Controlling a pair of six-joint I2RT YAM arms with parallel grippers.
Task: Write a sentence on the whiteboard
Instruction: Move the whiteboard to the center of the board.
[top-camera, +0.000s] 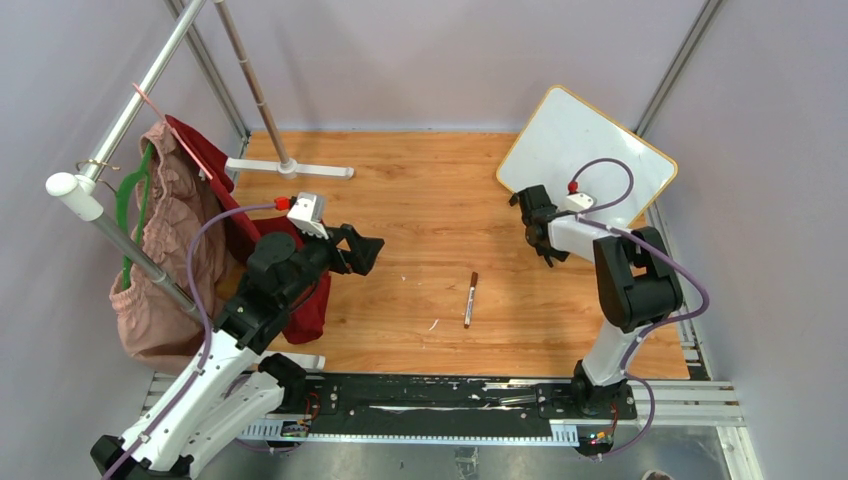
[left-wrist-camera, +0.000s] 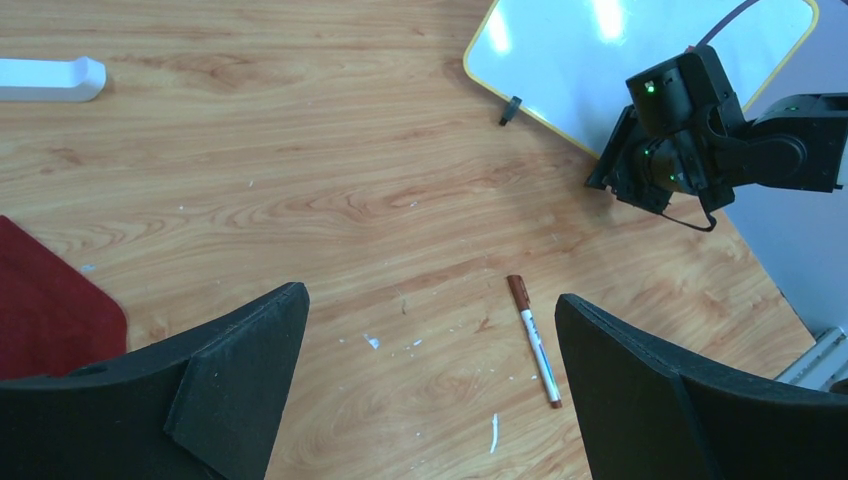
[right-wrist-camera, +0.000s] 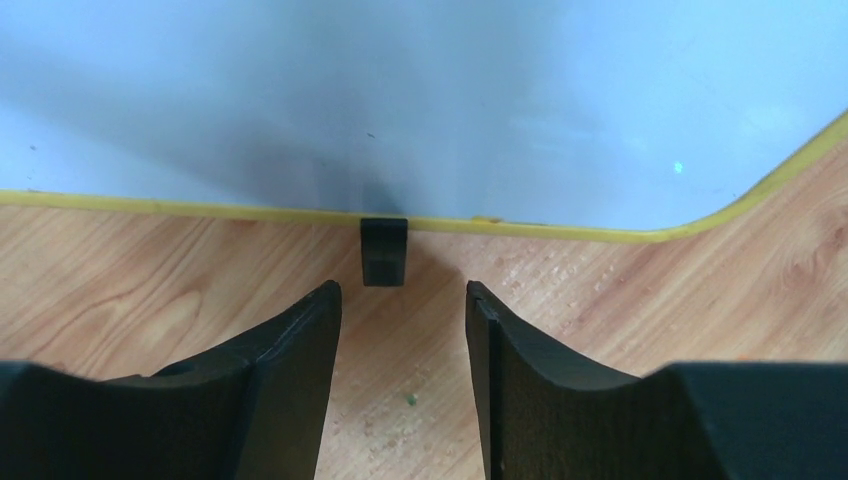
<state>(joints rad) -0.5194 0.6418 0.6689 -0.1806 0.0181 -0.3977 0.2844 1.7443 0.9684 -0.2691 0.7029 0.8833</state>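
While whiteboard (top-camera: 575, 135) stands back-right, marker (top-camera: 470, 299) (mid-table), hanging garments (top-camera: 170, 235)

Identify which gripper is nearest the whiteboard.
The right gripper, jaws partly open facing the black clip foot of the whiteboard; the left gripper hovers wide open mid-table.

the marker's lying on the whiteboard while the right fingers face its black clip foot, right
Not quite: the marker lies on the wooden table, clear of the whiteboard, as the top view shows. The right fingers do face its black clip foot.
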